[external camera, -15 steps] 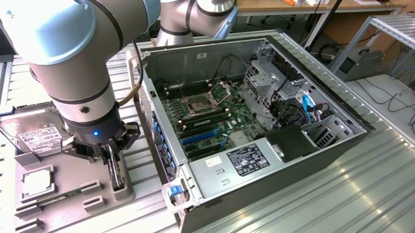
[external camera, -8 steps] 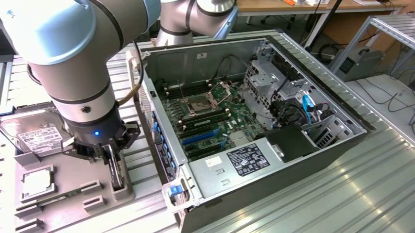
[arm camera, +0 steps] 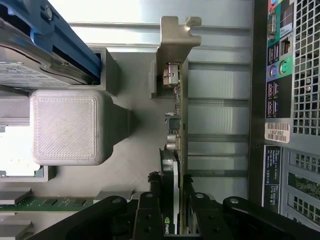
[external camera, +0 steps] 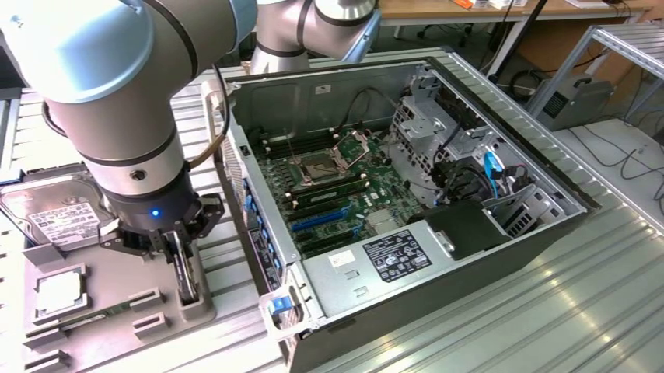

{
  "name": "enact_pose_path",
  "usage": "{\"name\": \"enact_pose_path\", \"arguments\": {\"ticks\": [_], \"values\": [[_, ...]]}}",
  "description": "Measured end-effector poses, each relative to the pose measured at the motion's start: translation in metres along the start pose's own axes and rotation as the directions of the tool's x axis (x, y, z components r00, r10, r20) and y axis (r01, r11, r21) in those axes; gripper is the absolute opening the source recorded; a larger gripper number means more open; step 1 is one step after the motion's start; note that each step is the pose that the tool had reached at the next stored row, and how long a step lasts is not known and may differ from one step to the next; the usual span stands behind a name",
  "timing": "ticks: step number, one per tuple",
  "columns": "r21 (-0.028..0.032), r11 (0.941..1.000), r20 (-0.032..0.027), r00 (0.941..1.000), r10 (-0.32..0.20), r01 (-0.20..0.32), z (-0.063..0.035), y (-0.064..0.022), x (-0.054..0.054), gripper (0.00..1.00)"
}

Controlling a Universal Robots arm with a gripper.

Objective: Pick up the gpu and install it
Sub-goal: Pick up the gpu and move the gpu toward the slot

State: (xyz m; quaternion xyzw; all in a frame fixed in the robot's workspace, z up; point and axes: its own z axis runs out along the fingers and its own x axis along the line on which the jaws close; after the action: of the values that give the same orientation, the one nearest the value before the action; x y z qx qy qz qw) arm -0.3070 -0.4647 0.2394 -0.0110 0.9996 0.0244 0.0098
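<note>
The gpu (external camera: 188, 273) stands on edge in a slot of the grey parts holder (external camera: 114, 268), at the exterior view's left of the open computer case (external camera: 272, 307). My gripper (external camera: 183, 247) reaches down over its upper edge. In the wrist view the gpu (arm camera: 176, 125) runs away from the camera, board edge up, with its silver bracket (arm camera: 172, 45) at the far end. My gripper (arm camera: 169, 202) has its black fingers (arm camera: 149, 210) pressed against both faces of the card, shut on it. The card still sits in the holder.
Inside the case lies the motherboard (external camera: 343, 183) with blue slots (external camera: 319, 221). A hard drive (external camera: 52, 217), a processor (external camera: 59, 291) and a memory stick (external camera: 102, 316) sit in the holder. The case's rear port panel (arm camera: 292, 75) is close beside the card.
</note>
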Motion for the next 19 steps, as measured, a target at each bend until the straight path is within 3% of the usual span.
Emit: {"name": "enact_pose_path", "arguments": {"ticks": [5,10,19], "values": [[-0.0001,1.0000,0.0001,1.0000,0.000,0.000,-0.0078,0.0004,0.000,0.27],[0.0009,1.0000,0.0001,1.0000,0.000,0.000,-0.0233,0.0011,0.000,0.27],[0.0041,1.0000,0.0000,1.0000,0.000,0.000,-0.0653,0.0032,-0.001,0.27]]}}
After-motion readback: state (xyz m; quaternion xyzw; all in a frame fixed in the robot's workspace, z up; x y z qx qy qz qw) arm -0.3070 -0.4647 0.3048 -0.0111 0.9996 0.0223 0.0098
